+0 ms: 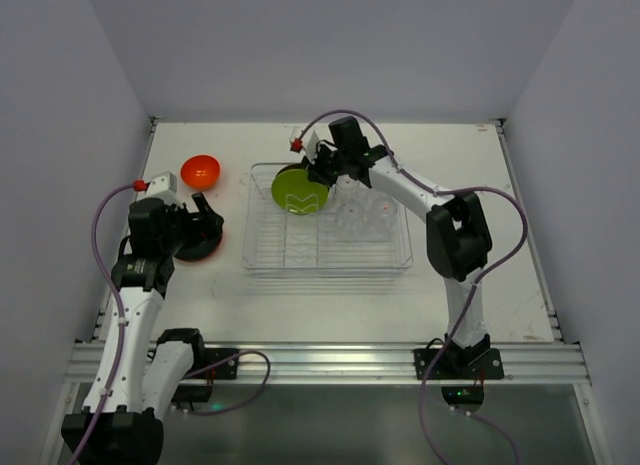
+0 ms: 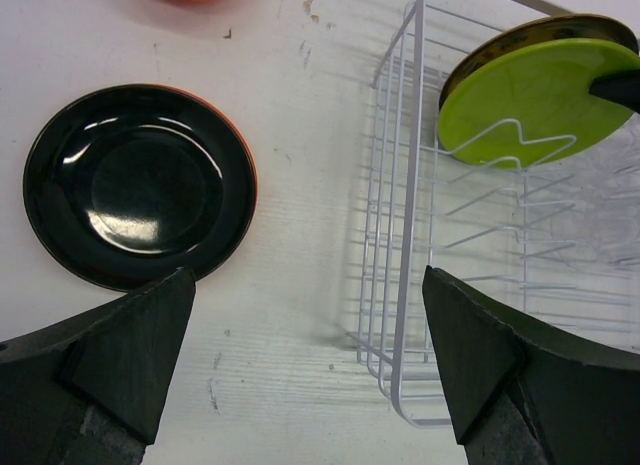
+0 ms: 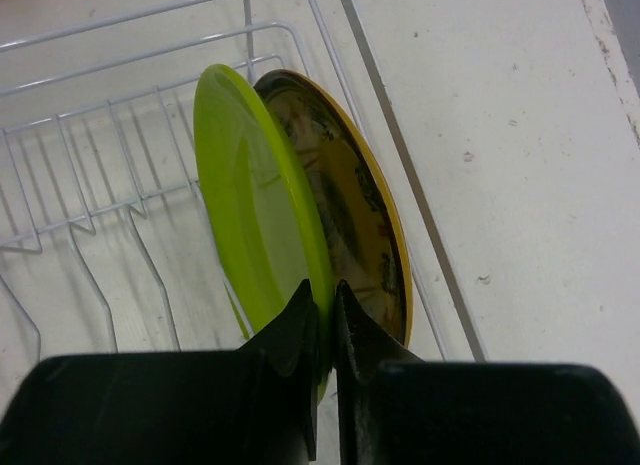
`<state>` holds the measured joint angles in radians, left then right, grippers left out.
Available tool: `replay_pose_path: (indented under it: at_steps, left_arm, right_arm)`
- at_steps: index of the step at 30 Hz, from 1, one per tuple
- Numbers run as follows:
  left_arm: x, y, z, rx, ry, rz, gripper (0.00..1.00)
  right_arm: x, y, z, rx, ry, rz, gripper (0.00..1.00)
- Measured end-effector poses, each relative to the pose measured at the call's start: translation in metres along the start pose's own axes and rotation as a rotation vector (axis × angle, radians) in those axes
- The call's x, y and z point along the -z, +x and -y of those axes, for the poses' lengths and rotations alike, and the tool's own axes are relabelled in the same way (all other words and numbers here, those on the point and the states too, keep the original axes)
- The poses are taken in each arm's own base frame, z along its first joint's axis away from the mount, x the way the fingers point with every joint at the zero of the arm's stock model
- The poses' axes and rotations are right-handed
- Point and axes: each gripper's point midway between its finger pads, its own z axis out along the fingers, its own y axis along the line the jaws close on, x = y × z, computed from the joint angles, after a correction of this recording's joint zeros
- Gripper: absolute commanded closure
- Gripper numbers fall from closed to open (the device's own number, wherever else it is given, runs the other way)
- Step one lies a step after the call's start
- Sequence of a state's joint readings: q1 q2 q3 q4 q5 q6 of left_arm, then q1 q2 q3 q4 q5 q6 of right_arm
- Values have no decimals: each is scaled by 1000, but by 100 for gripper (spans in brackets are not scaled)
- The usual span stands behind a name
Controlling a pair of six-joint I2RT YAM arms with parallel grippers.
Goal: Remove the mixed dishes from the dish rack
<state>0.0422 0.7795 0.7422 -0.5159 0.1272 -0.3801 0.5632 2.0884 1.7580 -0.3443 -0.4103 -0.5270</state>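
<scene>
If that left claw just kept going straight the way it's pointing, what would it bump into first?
The left gripper would probably meet the bare table, in the gap between the black plate and the dish rack, though depth is unclear.

The overhead camera, fixed above and behind the two arm bases, looks down and forward across the whole worktop (image 1: 480,285), far enough back to take in the side walls. The left wrist camera peers steeply down past the left claw (image 2: 308,285), close to the surface, with a black plate (image 2: 135,185) at left and the rack (image 2: 405,235) at right. The right wrist camera sits closest, sighting along the right claw (image 3: 327,305) at a green plate (image 3: 250,205). All three views share that plate and part of the rack.
</scene>
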Motion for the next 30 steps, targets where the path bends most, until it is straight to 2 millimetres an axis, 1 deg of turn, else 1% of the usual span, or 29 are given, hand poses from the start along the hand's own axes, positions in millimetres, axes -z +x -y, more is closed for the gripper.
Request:
replay_pose_path:
  at_steps: [3, 5, 8, 10, 15, 18, 20, 21, 23, 25, 26, 28, 30]
  left_arm:
    - [1, -1, 0, -1, 2, 6, 0]
    - [3, -2, 1, -3, 4, 13, 0]
    - [7, -6, 3, -5, 10, 35, 0]
    - [10, -8, 4, -8, 15, 50, 0]
    - [15, -11, 6, -12, 23, 71, 0]
    - [17, -11, 11, -18, 48, 74, 0]
    - [21, -14, 25, -26, 127, 87, 0]
    - [24, -17, 40, -31, 215, 109, 0]
    - [31, -19, 65, -18, 363, 146, 0]
    - [39, -18, 91, -3, 544, 184, 0]
    - [42, -17, 100, 3, 607, 189, 0]
    - [45, -16, 115, 16, 702, 170, 0]
    - [43, -18, 125, 20, 767, 147, 0]
  right_arm:
    - [6, -3, -8, 20, -2, 7, 100]
    - [14, -9, -12, 30, -2, 16, 100]
    - [30, -26, -15, 49, 11, 45, 100]
    - [42, -39, -14, 62, 31, 69, 100]
    - [83, -76, -9, 51, 114, 141, 100]
    - [112, -96, -9, -31, 164, 195, 100]
    - [127, -103, -13, -137, 184, 227, 100]
    - [137, -106, -19, -217, 185, 249, 100]
    - [150, -107, -31, -349, 178, 282, 100]
    - [161, -97, -50, -506, 152, 316, 100]
    - [163, -90, -61, -575, 129, 315, 100]
    - [162, -76, -79, -693, 82, 313, 100]
    - [157, -66, -94, -788, 28, 309, 100]
